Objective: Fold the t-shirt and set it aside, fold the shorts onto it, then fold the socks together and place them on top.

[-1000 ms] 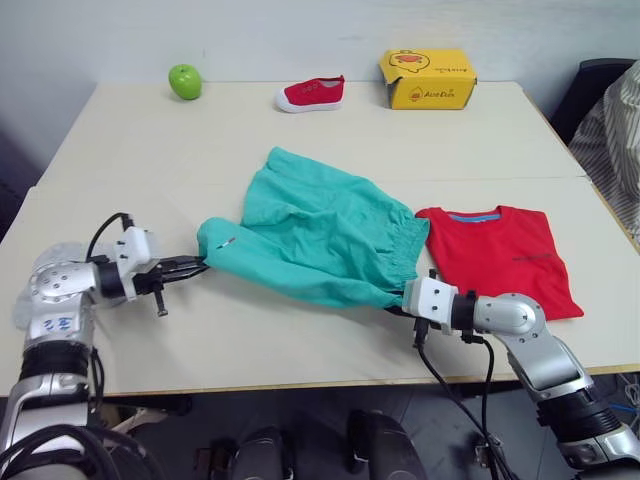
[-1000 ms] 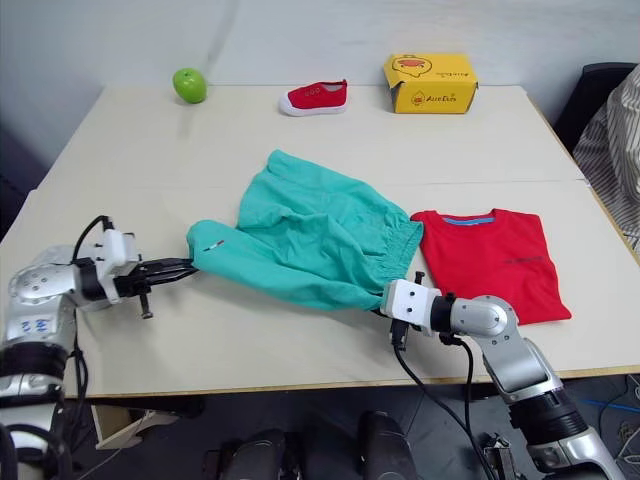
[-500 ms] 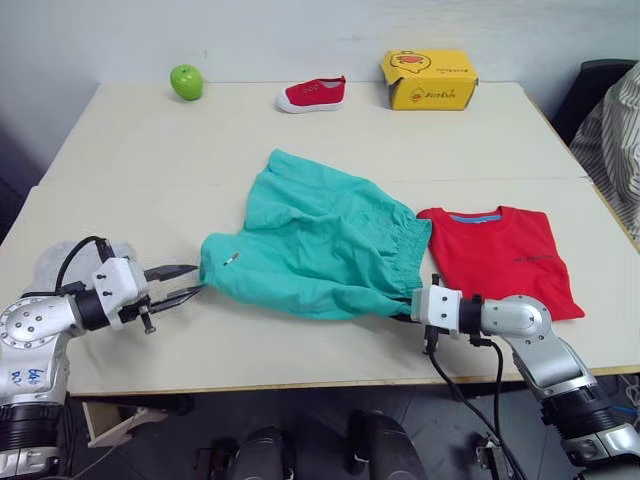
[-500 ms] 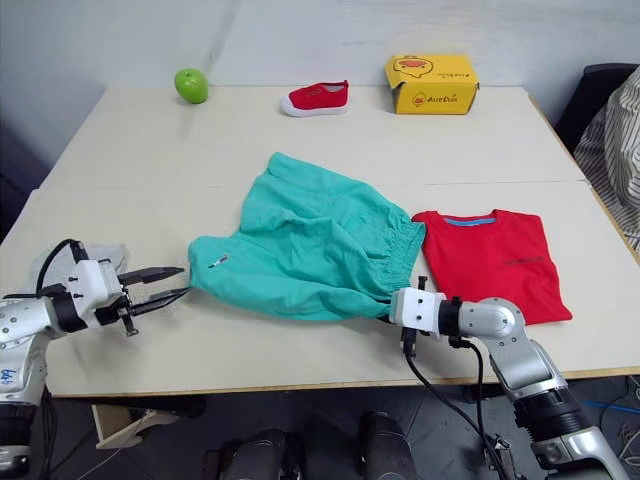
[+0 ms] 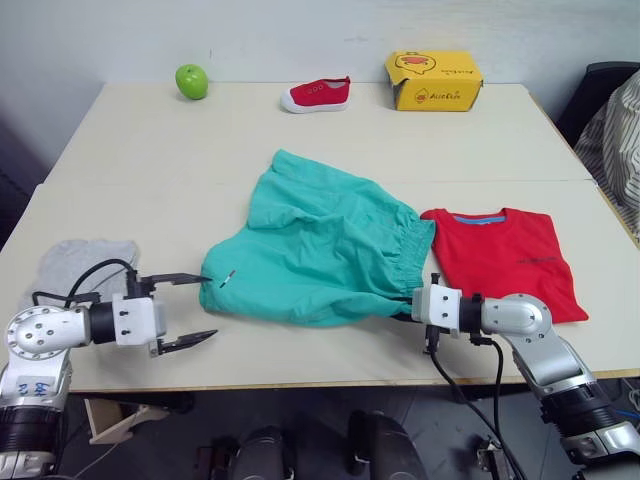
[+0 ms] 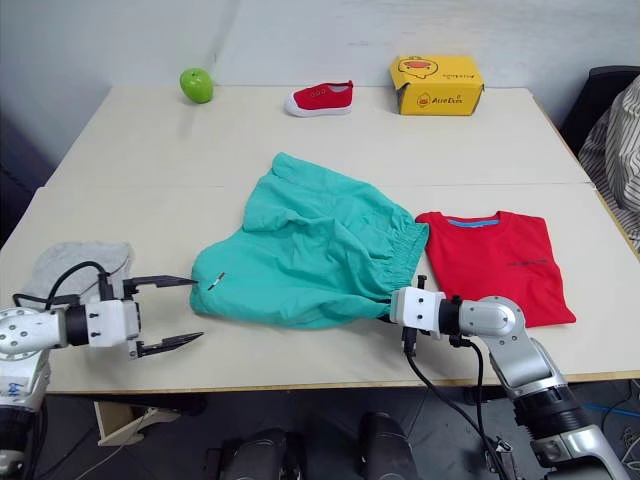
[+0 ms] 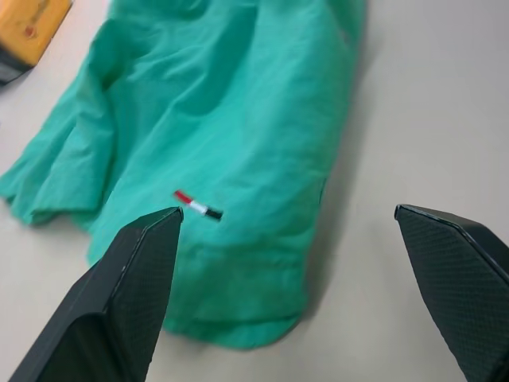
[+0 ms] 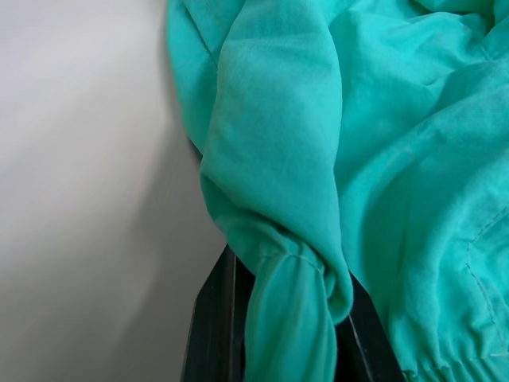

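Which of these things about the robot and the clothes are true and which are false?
1. The left hand is open and holds nothing. True.
2. The right hand is open. False: it is shut on the teal fabric shorts.
3. The folded bright red fabric t-shirt lies on top of the shorts. False: it lies beside them, on the robot's right.
4. The light grey fabric socks lie near the left hand. True.
5. The round green apple sits on the shorts. False: it sits at the table's far edge.

Rumpled teal shorts (image 5: 320,248) lie mid-table; folded red t-shirt (image 5: 503,258) at their 3 o'clock; grey socks (image 5: 78,266) at 9 o'clock.
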Motion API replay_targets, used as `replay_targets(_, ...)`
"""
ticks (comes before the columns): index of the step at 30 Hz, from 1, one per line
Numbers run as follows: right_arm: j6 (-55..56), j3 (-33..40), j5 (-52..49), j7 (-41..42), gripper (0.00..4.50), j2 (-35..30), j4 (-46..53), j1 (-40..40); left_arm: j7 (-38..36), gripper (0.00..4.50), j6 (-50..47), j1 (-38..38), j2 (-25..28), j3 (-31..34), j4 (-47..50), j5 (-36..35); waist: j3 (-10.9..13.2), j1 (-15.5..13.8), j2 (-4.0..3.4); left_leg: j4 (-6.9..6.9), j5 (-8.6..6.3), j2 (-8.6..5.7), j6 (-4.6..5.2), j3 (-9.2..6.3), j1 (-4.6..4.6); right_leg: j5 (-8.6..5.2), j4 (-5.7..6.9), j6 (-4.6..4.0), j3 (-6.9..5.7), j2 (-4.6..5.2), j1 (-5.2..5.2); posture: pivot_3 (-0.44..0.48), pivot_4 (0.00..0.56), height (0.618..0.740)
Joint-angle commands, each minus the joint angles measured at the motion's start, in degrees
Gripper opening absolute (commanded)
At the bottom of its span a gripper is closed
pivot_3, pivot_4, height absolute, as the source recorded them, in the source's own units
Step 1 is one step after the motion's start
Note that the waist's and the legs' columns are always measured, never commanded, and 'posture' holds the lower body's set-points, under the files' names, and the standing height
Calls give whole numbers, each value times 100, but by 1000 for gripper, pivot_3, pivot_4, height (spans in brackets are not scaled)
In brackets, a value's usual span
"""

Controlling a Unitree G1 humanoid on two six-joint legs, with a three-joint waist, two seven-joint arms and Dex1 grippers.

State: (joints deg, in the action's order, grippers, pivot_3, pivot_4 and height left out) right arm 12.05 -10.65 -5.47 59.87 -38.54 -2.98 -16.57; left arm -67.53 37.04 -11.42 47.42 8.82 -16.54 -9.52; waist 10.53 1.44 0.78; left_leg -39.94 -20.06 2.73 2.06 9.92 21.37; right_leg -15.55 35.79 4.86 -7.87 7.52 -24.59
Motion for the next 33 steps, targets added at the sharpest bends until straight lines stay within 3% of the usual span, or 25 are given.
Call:
replay_targets(1,-18,103,-113,12,0,10,94,-34,368,4488,646,-472,27,-351,-625,745,0,10,0,0,0,0,0,2,0,0,2,0,-6,-2,-2,0,150,740)
replay_targets(5,-60,70,-91,1,0,54,88,-125,1168,4488,1126,-1189,-81,-714,-1542,1606,-1,2,-1,2,0,0,1,7,-7,0,14,1,-9,-4,0,0,150,740)
replay_targets(12,-55,66,-78,3,0,100,20,-197,1824,4488,1586,-2252,-365,-1562,-3111,2432,-36,-136,-61,-3,6,-10,12,8,-19,2,14,4,-6,6,8,0,150,740)
replay_targets(15,-45,82,-91,4,0,102,25,-201,1902,3883,1532,-2630,-477,-1902,-3664,2618,-51,-182,-85,-4,10,-15,17,7,-24,5,16,8,-7,8,13,0,150,740)
replay_targets(22,36,130,-101,14,0,62,-11,-172,1237,1607,1227,-2780,-618,-2200,-4140,2307,-94,-155,-137,-3,11,-15,19,9,-27,6,18,10,-6,6,13,0,150,740)
replay_targets(27,231,177,-119,20,0,48,-114,-165,314,19,644,-2264,-543,-1948,-3517,1361,-106,-105,-148,-3,11,-12,19,10,-29,6,19,10,-3,2,13,0,150,740)
replay_targets(33,791,298,-528,420,0,-39,-230,-143,-567,19,-907,-697,67,-1472,-764,-358,-105,72,-146,18,5,-1,9,13,-23,2,22,3,0,-10,4,0,150,740)
